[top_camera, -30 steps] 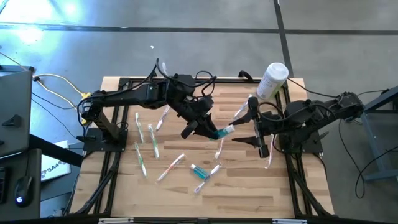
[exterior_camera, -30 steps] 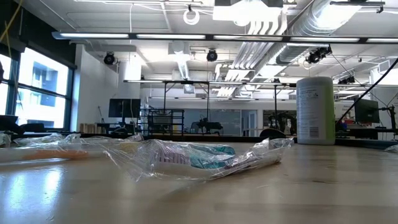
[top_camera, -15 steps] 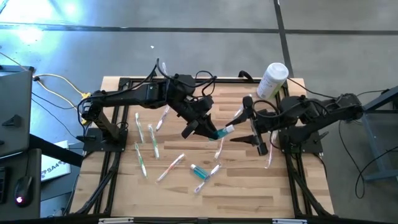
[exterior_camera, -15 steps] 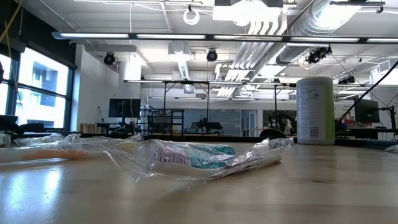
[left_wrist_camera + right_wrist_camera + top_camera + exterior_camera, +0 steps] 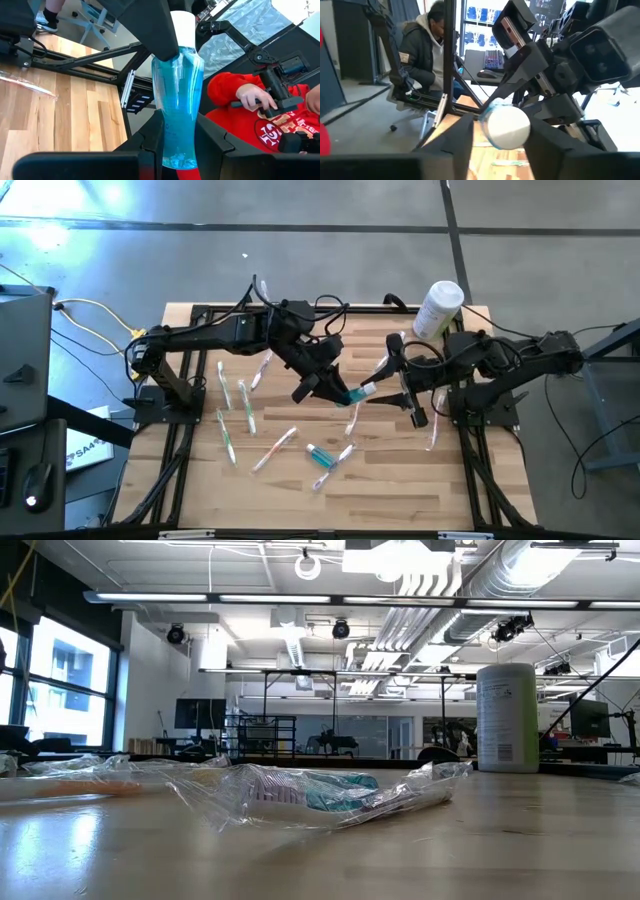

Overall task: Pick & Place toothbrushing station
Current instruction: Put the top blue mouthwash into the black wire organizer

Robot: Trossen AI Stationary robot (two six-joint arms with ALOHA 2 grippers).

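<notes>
Over on the left side of the wooden table point(image 5: 380, 490), several wrapped toothbrushes point(image 5: 245, 406) lie scattered and apart from one another. A small teal item point(image 5: 320, 454) sits farther toward the front edge.

Near the middle, the left gripper point(image 5: 338, 390) hangs above the boards, its claw clamped on a clear blue bottle point(image 5: 358, 392) with a white cap. From the left wrist view, the blue bottle point(image 5: 177, 100) is pinched between the two dark fingers of the left gripper point(image 5: 180, 137). A person in a red top point(image 5: 240, 110) sits beyond the table.

Just to the right, the right gripper point(image 5: 405, 385) faces the capped end of the bottle with its claw spread apart. In the right wrist view the white cap point(image 5: 507, 127) shows between that gripper's fingers point(image 5: 455, 145). I cannot tell whether they touch it. A person in a dark jacket point(image 5: 422, 55) sits in the room behind.

At the far right corner stands a tall white container point(image 5: 438, 308), well apart from both grippers. Level with the tabletop, it point(image 5: 508, 718) rises behind crumpled clear wrapping point(image 5: 330, 795).

I cannot tell where the toothbrushing station is.
</notes>
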